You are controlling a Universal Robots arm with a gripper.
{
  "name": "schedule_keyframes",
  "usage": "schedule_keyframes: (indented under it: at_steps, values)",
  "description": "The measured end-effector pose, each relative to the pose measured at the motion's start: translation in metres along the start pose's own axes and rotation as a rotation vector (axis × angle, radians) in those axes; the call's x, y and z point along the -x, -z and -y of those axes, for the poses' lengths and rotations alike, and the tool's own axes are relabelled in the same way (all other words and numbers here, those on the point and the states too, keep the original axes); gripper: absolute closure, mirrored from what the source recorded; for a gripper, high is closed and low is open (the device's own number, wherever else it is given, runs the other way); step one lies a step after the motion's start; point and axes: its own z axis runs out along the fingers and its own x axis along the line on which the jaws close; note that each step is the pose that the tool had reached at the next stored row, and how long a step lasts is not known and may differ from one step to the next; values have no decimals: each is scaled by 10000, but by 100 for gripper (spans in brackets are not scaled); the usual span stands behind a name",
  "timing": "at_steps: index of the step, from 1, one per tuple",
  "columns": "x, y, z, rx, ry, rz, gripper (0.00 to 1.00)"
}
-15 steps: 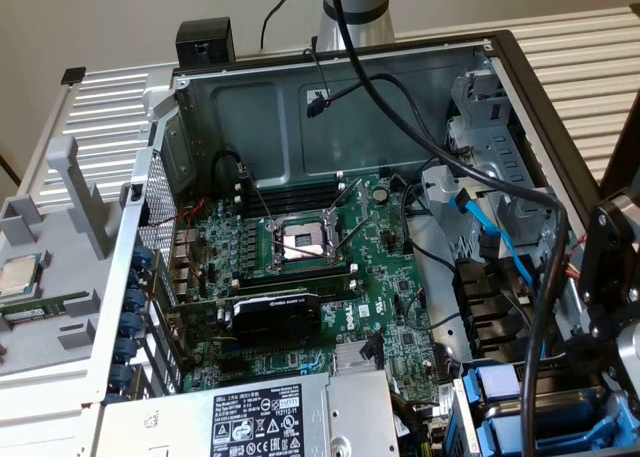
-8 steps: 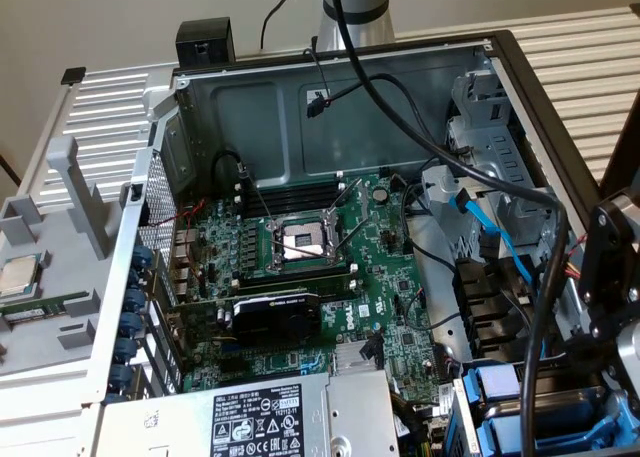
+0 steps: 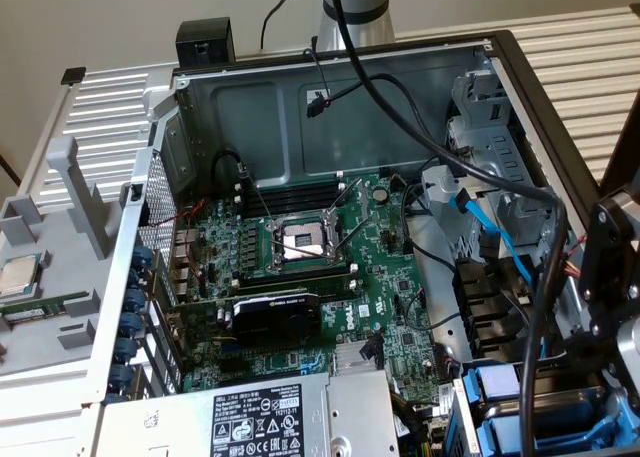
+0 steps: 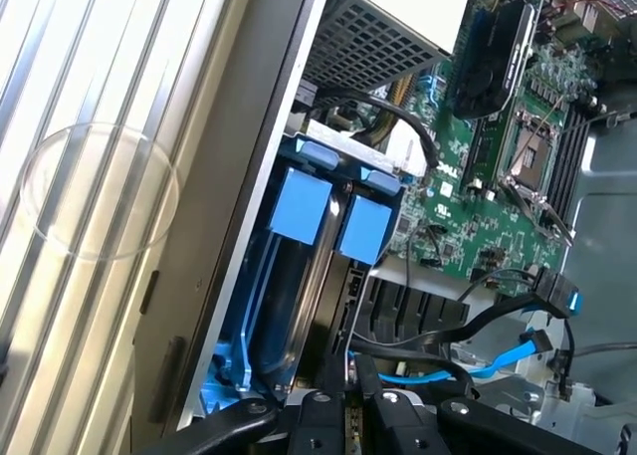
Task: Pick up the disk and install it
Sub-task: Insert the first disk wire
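Two bright blue plastic carriers are standing side by side in the drive bay at the corner of the open grey steel computer case [image 3: 300, 107], toward the exterior view's lower right. The disk [image 4: 302, 208] is sitting in one of them, just beside the other carrier [image 4: 363, 226], though which one is holding it is hard to tell. The gripper [image 4: 348, 427], black and jointed, is hanging right by that bay, its fingers drawn nearly together with a slim gap; whether they are pinching anything is not showing. Thin blue cables [image 4: 498, 360] are curling beside the green motherboard [image 4: 478, 166].
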Motion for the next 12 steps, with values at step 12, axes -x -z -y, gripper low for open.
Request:
schedule_keyframes:
  at_steps: [12]
  values:
    - [54,67,-21,45,-54,-190,83]
